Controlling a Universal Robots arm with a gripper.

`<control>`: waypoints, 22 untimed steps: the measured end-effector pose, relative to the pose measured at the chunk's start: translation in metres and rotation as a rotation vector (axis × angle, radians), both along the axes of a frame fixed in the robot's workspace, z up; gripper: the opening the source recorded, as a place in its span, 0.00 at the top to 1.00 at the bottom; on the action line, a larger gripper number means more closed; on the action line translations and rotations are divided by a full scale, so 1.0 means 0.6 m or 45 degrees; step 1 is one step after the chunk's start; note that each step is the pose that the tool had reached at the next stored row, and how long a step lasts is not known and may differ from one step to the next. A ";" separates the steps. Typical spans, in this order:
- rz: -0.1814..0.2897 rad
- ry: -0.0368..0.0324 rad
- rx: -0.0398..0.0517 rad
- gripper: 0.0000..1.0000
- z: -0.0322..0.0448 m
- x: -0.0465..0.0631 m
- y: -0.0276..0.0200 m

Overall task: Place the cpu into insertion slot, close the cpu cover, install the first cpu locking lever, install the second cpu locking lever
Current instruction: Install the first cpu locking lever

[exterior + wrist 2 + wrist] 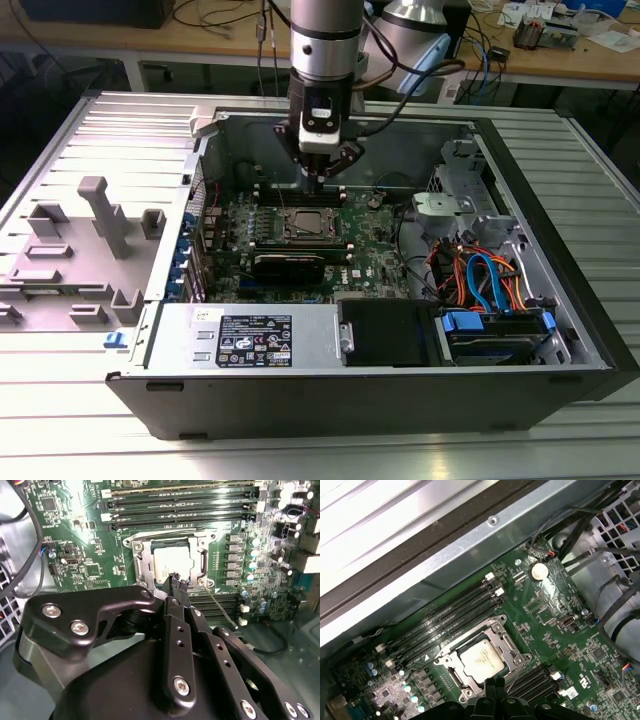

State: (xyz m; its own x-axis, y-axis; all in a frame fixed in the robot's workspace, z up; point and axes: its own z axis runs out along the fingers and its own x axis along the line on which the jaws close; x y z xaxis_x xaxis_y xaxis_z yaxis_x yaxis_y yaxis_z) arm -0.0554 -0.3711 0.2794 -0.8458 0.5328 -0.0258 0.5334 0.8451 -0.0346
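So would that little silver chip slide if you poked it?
Probably not: the cpu lies framed by the cpu cover. It looks flat and stiff, so rolling or tipping seems unlikely. Its smooth metal top might be slippery.

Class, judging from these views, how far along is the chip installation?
Done: the chip sits in the socket with the cover down over it. In hand: the gripper is above the socket, jaws together. Left: at least one lever looks unlatched, sticking out sideways.
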 end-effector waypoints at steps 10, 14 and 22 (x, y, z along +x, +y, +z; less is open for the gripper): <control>0.221 0.0000 0.000 0.89 0.000 0.000 -0.0004; 0.318 0.0000 0.000 0.89 0.000 0.000 -0.0004; 0.487 0.0000 0.000 0.89 0.000 0.000 -0.0005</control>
